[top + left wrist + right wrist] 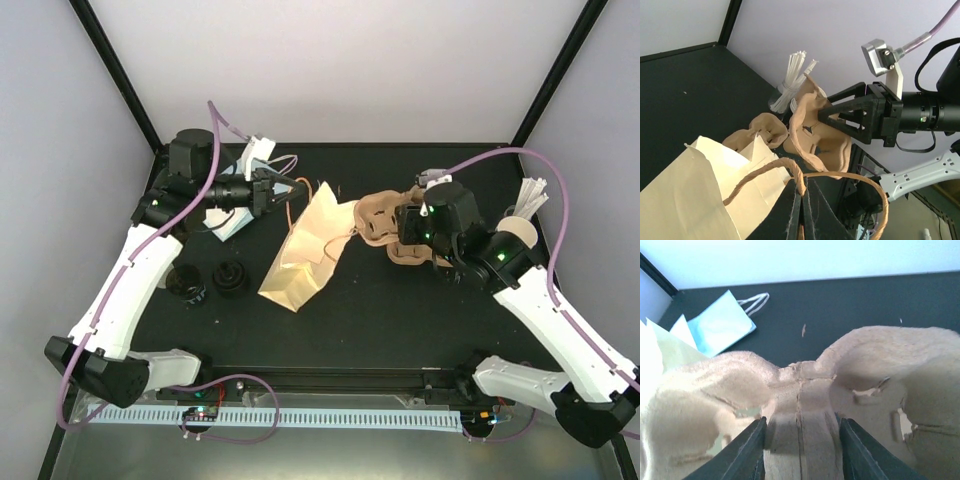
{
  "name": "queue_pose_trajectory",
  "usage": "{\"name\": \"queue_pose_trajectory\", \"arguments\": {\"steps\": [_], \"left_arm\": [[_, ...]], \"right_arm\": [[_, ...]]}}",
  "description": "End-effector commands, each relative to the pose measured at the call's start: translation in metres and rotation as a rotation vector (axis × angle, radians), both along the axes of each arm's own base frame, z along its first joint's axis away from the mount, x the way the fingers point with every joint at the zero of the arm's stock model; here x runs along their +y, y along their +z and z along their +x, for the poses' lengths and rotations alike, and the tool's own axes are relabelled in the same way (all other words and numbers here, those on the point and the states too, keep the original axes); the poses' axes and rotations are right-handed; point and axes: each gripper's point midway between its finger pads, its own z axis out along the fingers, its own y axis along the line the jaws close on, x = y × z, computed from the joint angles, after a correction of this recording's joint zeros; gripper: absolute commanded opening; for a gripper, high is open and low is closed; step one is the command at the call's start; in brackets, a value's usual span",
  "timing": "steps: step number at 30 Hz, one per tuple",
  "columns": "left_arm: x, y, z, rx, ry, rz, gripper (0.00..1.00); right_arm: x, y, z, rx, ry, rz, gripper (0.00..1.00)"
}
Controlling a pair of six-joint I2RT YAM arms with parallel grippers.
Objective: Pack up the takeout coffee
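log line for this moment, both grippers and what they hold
left gripper: shut on bag handle | right gripper: part open, holding pulp carrier | pulp carrier: not yet in paper bag

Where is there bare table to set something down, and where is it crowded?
Largest bare patch: the front centre of the table, bordered by the paper bag, the pulp carrier and the right arm. A second strip lies along the back wall, behind bag and carrier. Crowded: the left side, with black lids, blue bag and left arm.

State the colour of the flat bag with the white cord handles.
The flat bag is light blue; the right wrist view shows it best.
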Motion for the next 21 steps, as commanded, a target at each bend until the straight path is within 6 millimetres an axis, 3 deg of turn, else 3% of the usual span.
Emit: {"name": "queue_pose_trajectory", "arguments": {"steps": [1,8,13,17,21], "left_arm": [[-0.003,0.011,-0.005,-0.041,-0.021,0.038,0.01],[-0.011,0.01,0.0,-0.033,-0.055,0.093,0.02],[-0.018,0.011,-0.002,-0.044,-0.073,0.109,0.02],[-0.019,0.008,0.0,-0.037,-0.067,0.118,0.01],[-0.017,0.003,0.0,-0.033,-0.053,0.136,0.02]], "right_arm": [[-0.001,0.04,0.006,-0.155,0.02,0.028,0.43],[0.011,0.073,-0.009,-0.274,0.148,0.102,0.43],[0.033,0.079,-0.024,-0.28,0.303,0.138,0.43],[0.037,0.062,-0.026,-0.216,0.328,0.121,0.42],[0.028,0.016,-0.025,-0.06,0.268,0.047,0.47]]}}
